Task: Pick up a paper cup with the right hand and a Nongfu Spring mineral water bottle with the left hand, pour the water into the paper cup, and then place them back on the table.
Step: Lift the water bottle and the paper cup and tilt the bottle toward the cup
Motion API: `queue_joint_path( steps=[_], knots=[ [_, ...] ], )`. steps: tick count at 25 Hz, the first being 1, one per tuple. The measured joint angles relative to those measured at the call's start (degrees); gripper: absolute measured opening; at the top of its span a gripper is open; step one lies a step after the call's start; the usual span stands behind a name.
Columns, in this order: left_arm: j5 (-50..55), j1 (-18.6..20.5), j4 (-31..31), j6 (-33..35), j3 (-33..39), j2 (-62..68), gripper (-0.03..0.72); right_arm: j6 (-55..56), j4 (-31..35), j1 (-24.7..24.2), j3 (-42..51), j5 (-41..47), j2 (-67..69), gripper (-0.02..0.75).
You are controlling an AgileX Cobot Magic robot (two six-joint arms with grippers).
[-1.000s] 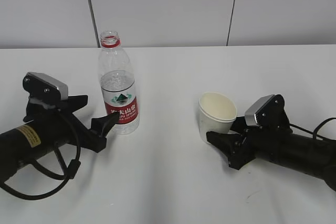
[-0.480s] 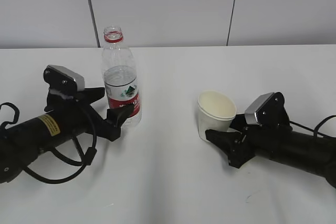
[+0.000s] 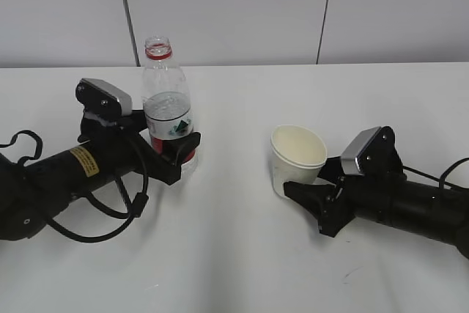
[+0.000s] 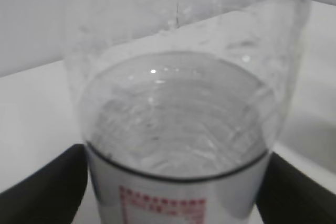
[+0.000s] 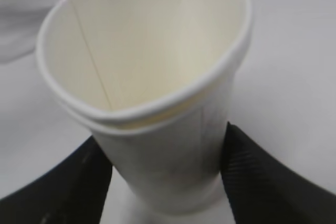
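Table: plain white top, pale panelled wall behind.

Left hand reached in from the left edge of the exterior view, yellow sticker on its forearm, grey plate on top. Its 2 black fingers sat on either side of the bottle at label height. In the left wrist view the bottle filled the frame, and a black fingertip showed at each lower corner, close to the bottle wall. Claw still wide open around the bottle, just starting to close.

Bottle stood upright, left of centre on the table, no cap on, red neck ring visible. Water reached roughly half the bottle's height, its surface just above the top edge of the red-and-white label.

Right hand came in from the right edge, low over the table. Its fingers lay against the lower sides of the cup; the right wrist view showed 1 black finger on each side of the cup, both touching the wall. Claw narrowed onto the cup, holding it.

Cup was tilted, mouth leaning toward the upper right in the exterior view, cream inside showing. Rim was squeezed slightly out of round. Whether its base touched the table could not be told.

Cup and bottle were well apart.
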Motion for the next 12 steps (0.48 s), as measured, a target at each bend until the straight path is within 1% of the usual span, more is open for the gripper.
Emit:
queue_joint_path(
  steps=[3, 7, 9, 12],
  knots=[
    [2.5, 0.0, -0.5, 0.0, -0.1, 0.0, 0.584, 0.0, -1.9, 0.0, 0.0, 0.1, -1.9, 0.470],
    [2.8, 0.0, -0.9, 0.0, -0.1, 0.0, 0.578, 0.5, -4.9, 0.0, 0.0, 0.1, -4.1, 0.469],
    [2.8, 0.0, -1.0, 0.0, -0.1, 0.0, 0.553, 0.7, -5.2, 0.0, 0.0, 0.1, -4.8, 0.469],
    [2.8, 0.0, -1.0, 0.0, -0.1, 0.0, 0.488, 0.8, -5.6, 0.0, 0.0, 0.1, -4.9, 0.469]
  ],
)
